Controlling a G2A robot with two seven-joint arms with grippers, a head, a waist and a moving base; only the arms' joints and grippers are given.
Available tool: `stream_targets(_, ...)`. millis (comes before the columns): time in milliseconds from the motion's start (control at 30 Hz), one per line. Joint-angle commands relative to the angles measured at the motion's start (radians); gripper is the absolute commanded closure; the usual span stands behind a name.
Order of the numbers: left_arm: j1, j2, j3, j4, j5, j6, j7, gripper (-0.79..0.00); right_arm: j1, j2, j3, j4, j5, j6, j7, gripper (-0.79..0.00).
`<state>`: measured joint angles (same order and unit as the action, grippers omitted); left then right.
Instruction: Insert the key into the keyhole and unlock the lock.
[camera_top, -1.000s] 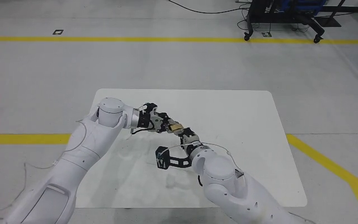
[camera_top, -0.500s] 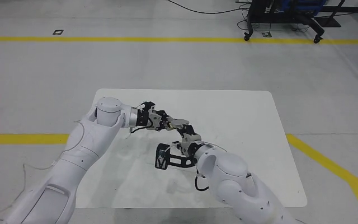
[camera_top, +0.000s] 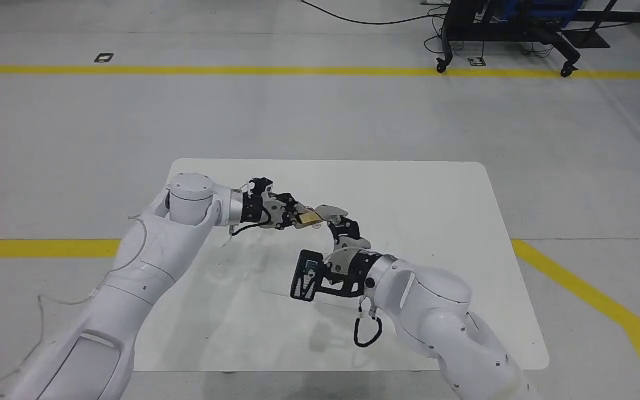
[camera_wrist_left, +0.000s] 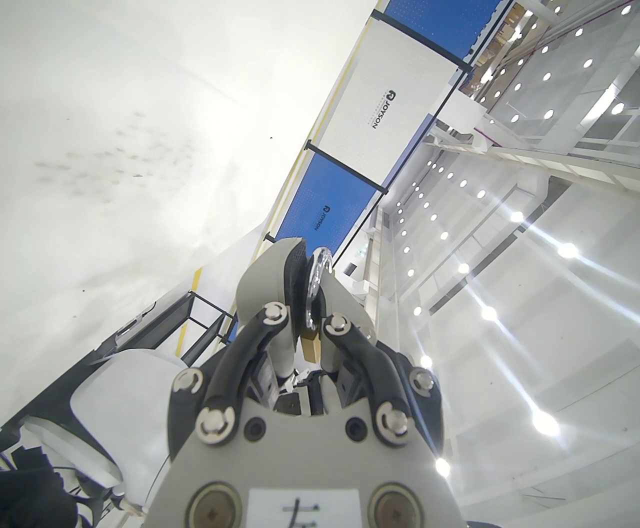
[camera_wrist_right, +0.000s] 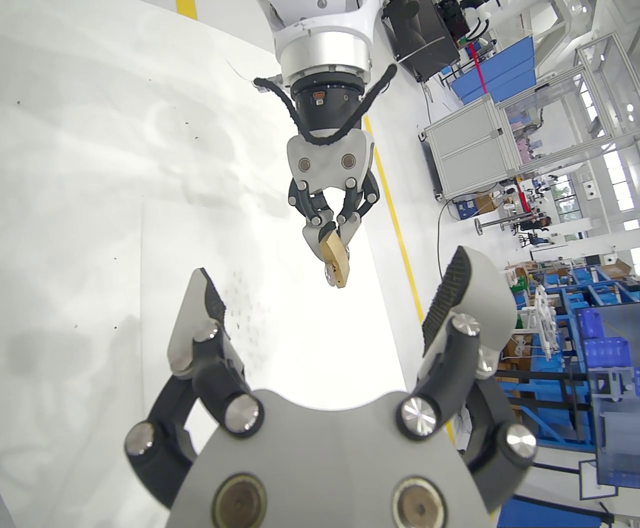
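Note:
A small brass lock (camera_top: 311, 216) hangs in the air over the white table (camera_top: 430, 200), with my left gripper (camera_top: 298, 214) shut on it. In the left wrist view the lock's brass body (camera_wrist_left: 311, 349) sits between the pads, and a round silver metal part (camera_wrist_left: 316, 280) sticks out past the fingertips. Whether that part is the key, I cannot tell. My right gripper (camera_top: 338, 223) stands open just beyond the lock and faces it. The right wrist view shows the lock (camera_wrist_right: 336, 261) held in the left gripper (camera_wrist_right: 331, 235), a short way ahead of the right gripper (camera_wrist_right: 335, 295). Nothing lies between the right fingers.
The white table spreads out on all sides below both grippers. A black wheeled cart (camera_top: 510, 30) stands far off on the floor at the back right. Yellow floor lines (camera_top: 200, 69) run behind and beside the table.
The left gripper has carried the lock a little toward the far side of the table. The right arm has swung to the right, and its gripper now stands slightly off the lock.

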<state>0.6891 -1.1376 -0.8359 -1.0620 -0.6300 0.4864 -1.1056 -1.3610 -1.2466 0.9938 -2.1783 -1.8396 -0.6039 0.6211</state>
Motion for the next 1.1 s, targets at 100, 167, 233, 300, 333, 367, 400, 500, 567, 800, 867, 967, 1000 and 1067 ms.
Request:
stream_targets(100, 0.031, 0.002, -0.027, -0.028, -0.029, -0.037, 0.058, 0.0, -0.031, 0.0, 0.055, 0.051, 0.197, 0.022, -0.128, -0.785)
stream_targets(167, 0.049, 0.006, -0.047, -0.047, -0.04, -0.058, 0.078, 0.0, -0.029, 0.005, 0.128, 0.105, 0.283, 0.014, -0.216, -0.785)
stream_targets(233, 0.069, 0.011, -0.074, -0.068, -0.056, -0.091, 0.093, 0.0, -0.044, 0.009, 0.183, 0.145, 0.345, 0.016, -0.32, -0.526)
stream_targets(300, 0.088, 0.016, -0.097, -0.09, -0.057, -0.125, 0.108, 0.0, -0.06, 0.014, 0.221, 0.173, 0.373, 0.007, -0.406, -0.372)
stream_targets(333, 0.099, 0.019, -0.106, -0.101, -0.056, -0.137, 0.118, 0.0, -0.066, 0.017, 0.231, 0.183, 0.371, 0.0, -0.436, -0.348)
stream_targets(367, 0.108, 0.021, -0.114, -0.113, -0.055, -0.146, 0.128, 0.0, -0.069, 0.018, 0.236, 0.193, 0.365, -0.004, -0.46, -0.336)
stream_targets(400, 0.116, 0.022, -0.122, -0.126, -0.054, -0.156, 0.136, 0.0, -0.07, 0.019, 0.235, 0.205, 0.356, -0.006, -0.475, -0.326)
stream_targets(500, 0.139, 0.027, -0.14, -0.161, -0.038, -0.186, 0.167, 0.0, -0.055, 0.018, 0.206, 0.229, 0.303, 0.027, -0.502, -0.323)
stream_targets(567, 0.158, 0.03, -0.154, -0.185, -0.035, -0.204, 0.186, 0.0, -0.042, 0.016, 0.179, 0.228, 0.249, 0.049, -0.499, -0.314)
stream_targets(800, 0.197, 0.039, -0.19, -0.232, -0.033, -0.199, 0.204, 0.0, 0.001, 0.006, 0.103, 0.24, 0.17, 0.119, -0.435, -0.332)
stream_targets(867, 0.202, 0.04, -0.196, -0.238, -0.034, -0.194, 0.203, 0.0, 0.007, 0.004, 0.095, 0.247, 0.167, 0.14, -0.424, -0.336)
stream_targets(967, 0.206, 0.04, -0.201, -0.244, -0.033, -0.188, 0.202, 0.0, 0.013, 0.002, 0.086, 0.255, 0.167, 0.156, -0.416, -0.339)
stream_targets(1000, 0.207, 0.041, -0.202, -0.245, -0.031, -0.186, 0.202, 0.0, 0.015, 0.002, 0.085, 0.257, 0.166, 0.16, -0.414, -0.336)
stream_targets(1067, 0.208, 0.04, -0.203, -0.248, -0.029, -0.185, 0.202, 0.0, 0.019, 0.001, 0.08, 0.259, 0.159, 0.166, -0.406, -0.302)
